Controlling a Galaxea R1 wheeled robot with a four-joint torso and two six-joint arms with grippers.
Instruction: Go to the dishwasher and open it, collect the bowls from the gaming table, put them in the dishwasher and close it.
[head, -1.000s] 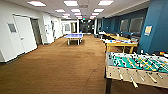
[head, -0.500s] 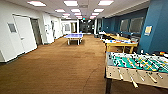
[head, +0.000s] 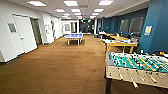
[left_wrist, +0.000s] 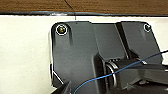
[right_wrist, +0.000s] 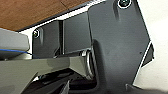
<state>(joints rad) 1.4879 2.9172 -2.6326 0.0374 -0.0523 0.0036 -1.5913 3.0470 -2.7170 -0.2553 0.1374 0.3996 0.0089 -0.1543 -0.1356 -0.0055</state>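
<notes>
The gaming table (head: 121, 43), with a whitish top and pale yellow edge and legs, stands ahead on the right along the blue wall. Small coloured things lie on it, too small to tell as bowls. The dishwasher is out of view. In the left wrist view my arm's dark plate (left_wrist: 75, 55) hangs over my white body, with brown carpet (left_wrist: 112, 6) beyond. The right wrist view has its dark plate (right_wrist: 117, 42) over the same white surface and carpet (right_wrist: 27, 12).
A table-football table (head: 136, 66) with a green field stands close at my right front. A blue table-tennis table (head: 74, 36) sits far down the room. White doors (head: 23, 33) line the left wall. Wide brown carpet (head: 57, 67) runs ahead. More yellow tables (head: 117, 37) stand behind the gaming table.
</notes>
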